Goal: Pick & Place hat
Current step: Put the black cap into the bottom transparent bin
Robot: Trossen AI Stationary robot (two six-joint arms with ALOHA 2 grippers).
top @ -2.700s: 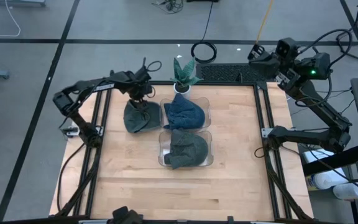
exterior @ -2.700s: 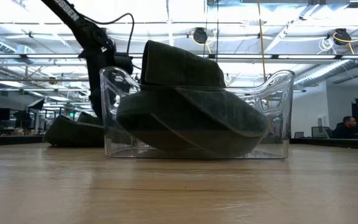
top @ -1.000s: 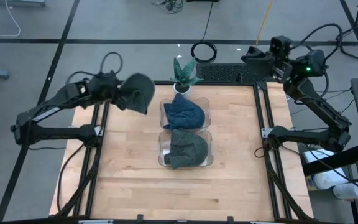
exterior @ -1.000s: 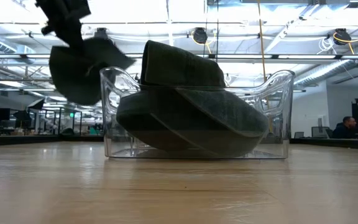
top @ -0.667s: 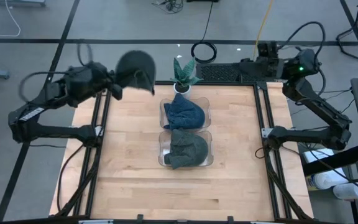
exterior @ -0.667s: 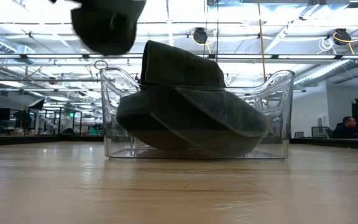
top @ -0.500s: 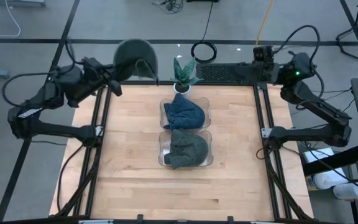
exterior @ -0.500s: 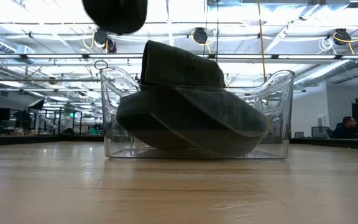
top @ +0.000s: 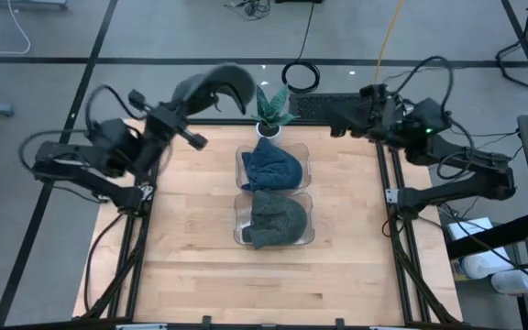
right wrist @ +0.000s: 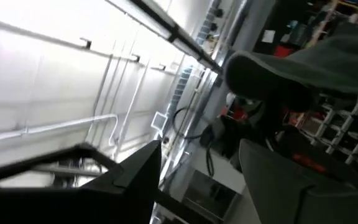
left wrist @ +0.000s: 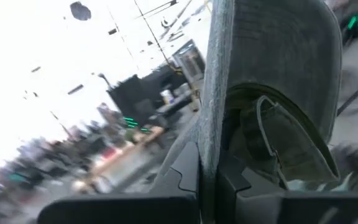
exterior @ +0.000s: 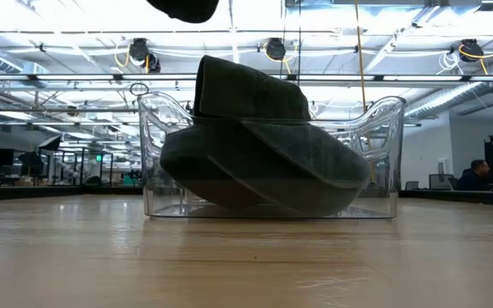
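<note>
A dark grey hat (top: pixel 220 81) hangs high over the table's far left corner, beside a small potted plant (top: pixel 271 108), with my left gripper (top: pixel 197 95) shut on it. In the low view only the hat's underside (exterior: pixel 185 8) shows, at the top. My right gripper (top: pixel 335 115) stands open above the far edge, right of the plant, pointing at the hat (right wrist: pixel 303 68) and touching nothing. A blue hat (top: pixel 271 167) lies in the far clear bin. Another dark hat (top: pixel 273 220) lies in the near bin (exterior: pixel 383 162). My left gripper pinches the grey hat's brim edge (left wrist: pixel 211 130) between its two fingers (left wrist: pixel 188 169). The fingers come from the table's left. The hat is lifted clear of the table and stretches past the fingertips toward the plant, its hollow inside (left wrist: pixel 278 143) facing the wrist camera.
The two clear bins (top: pixel 242 197) stand one behind the other at the table's middle. Bare wood (top: pixel 356 266) lies on both sides of them and in front. A black cable coil (top: pixel 301 75) lies beyond the far edge.
My left gripper has carried the grey hat up and toward the far edge, then right toward the plant, and the hat has turned about as it went. My right gripper has swung left along the far edge toward the hat.
</note>
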